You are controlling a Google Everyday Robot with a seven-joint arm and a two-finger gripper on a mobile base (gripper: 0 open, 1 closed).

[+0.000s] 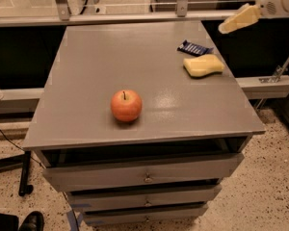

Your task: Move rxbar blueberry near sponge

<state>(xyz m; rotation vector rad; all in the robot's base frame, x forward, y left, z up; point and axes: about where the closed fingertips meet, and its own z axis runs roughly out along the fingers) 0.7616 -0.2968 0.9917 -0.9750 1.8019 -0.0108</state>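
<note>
The rxbar blueberry (195,47), a small dark navy bar, lies flat on the grey table (111,57) near its back right edge. The pale yellow sponge (203,65) lies just in front of it, a small gap apart. My gripper (239,19) hangs above and to the right of both, past the table's right edge, holding nothing that I can see.
A red-orange apple (126,105) sits at the front middle of the table. Drawers (144,173) lie below the front edge. A rail (135,17) runs along the back. A cable and a shoe (31,220) are on the floor at left.
</note>
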